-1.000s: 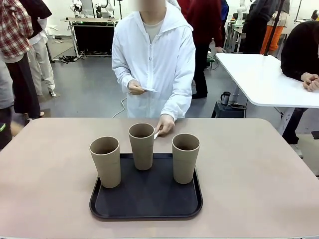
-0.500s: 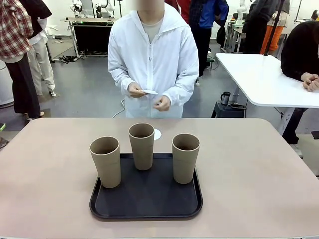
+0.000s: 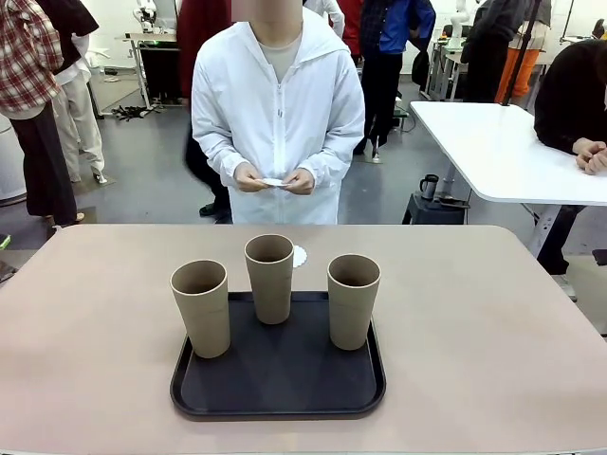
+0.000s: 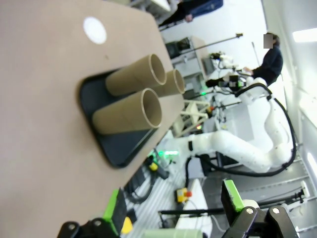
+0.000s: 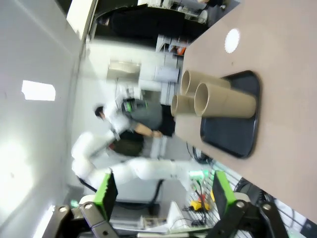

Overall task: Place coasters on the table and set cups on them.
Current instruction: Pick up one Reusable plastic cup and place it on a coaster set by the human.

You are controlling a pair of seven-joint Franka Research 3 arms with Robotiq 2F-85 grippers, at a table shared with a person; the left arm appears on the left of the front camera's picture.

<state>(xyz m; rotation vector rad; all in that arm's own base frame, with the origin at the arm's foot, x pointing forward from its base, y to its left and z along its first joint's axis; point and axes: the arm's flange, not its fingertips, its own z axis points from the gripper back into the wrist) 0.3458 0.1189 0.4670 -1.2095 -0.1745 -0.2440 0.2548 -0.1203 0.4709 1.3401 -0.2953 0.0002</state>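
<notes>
Three cups upright on black tray point(image 3: 280, 406), mid-table point(image 3: 493, 332): left cup point(image 3: 200, 308), middle cup point(image 3: 270, 280), right cup point(image 3: 353, 301); middle one at tray's far edge, other two nearer the robot side; none touching another; none on a coaster.

One lone coaster point(image 3: 301, 255) flat on bare tabletop just past tray's far edge, right behind middle cup, partly hidden by it from the front; seen whole from left wrist point(image 4: 94, 29) and right wrist point(image 5: 232, 39), clear of the tray, nothing on it.

Person standing at far side; one hand point(image 3: 248, 176) and other hand point(image 3: 303, 180) together at waist height, above and behind the table edge; held coasters point(image 3: 275, 182) thin and white between the fingers; count not readable.

Left gripper point(image 4: 173, 206): fingers spread wide, nothing between green pads; well apart from tray point(image 4: 119, 151) and cups.

Right gripper point(image 5: 164, 194): same, fingers wide, nothing gripped; well back from tray point(image 5: 233, 136), looking across at it.
</notes>
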